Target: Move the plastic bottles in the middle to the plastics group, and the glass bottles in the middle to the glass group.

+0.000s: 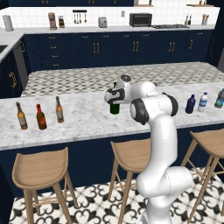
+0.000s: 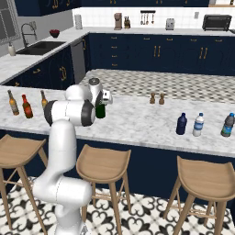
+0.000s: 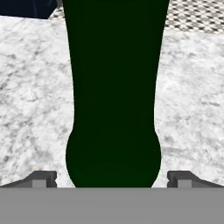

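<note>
The tall dark green bottle (image 1: pixel 114 108) (image 2: pixel 100 111) stands mid-counter, and in the hand view the green bottle (image 3: pixel 113 87) sits between my fingertips (image 3: pixel 43 178). My gripper (image 1: pixel 114 102) (image 2: pixel 101 105) (image 3: pixel 113 178) is open around it, with a small gap on each side. At the left, the short red-topped bottle (image 1: pixel 40 117) (image 2: pixel 27 106) stands between two amber beer bottles (image 1: pixel 21 116) (image 1: pixel 59 109). At the right, the navy bottle (image 1: pixel 190 104) (image 2: pixel 181 124) stands next to the clear water bottle (image 1: pixel 202 102) (image 2: pixel 198 125) and the teal bottle (image 1: pixel 219 98) (image 2: pixel 227 125).
The marble counter (image 1: pixel 87 127) runs across both base views, with wooden stools (image 1: pixel 41 168) along its near side. Two small shakers (image 2: pixel 157 98) stand behind the middle, toward the right. A sink (image 2: pixel 39 47) and appliances line the back counters.
</note>
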